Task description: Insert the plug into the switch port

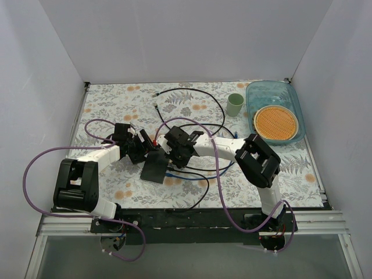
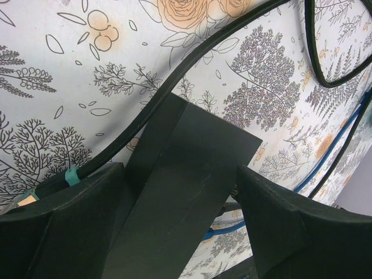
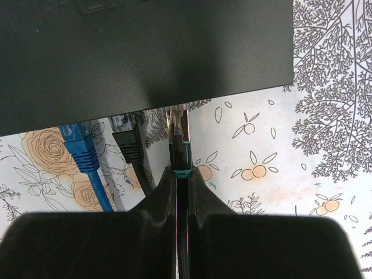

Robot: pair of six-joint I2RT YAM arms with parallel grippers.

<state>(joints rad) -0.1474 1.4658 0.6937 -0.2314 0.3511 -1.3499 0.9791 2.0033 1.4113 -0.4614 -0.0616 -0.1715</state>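
The left gripper [image 2: 180,174] has one finger on each side of the switch box [image 3: 145,52] and looks to be squeezing it to hold it in place. Under the long edge of the box, a blue plug [image 3: 78,148] and then a black plug [image 3: 129,142] already sit in their holes. Just beside the black one is the plug [image 3: 176,125] for this job, with a clear tip and a green collar. Its tip is right at the edge of the box. The switch port is hidden under that edge, so I cannot tell if the tip is inside. The right gripper [image 3: 181,173] has its fingers pressed together, pinching the plug from behind. This looks like the push-in step. Next, I think the plug must go straight toward the box, lined up with its hole, while the box does not slide.
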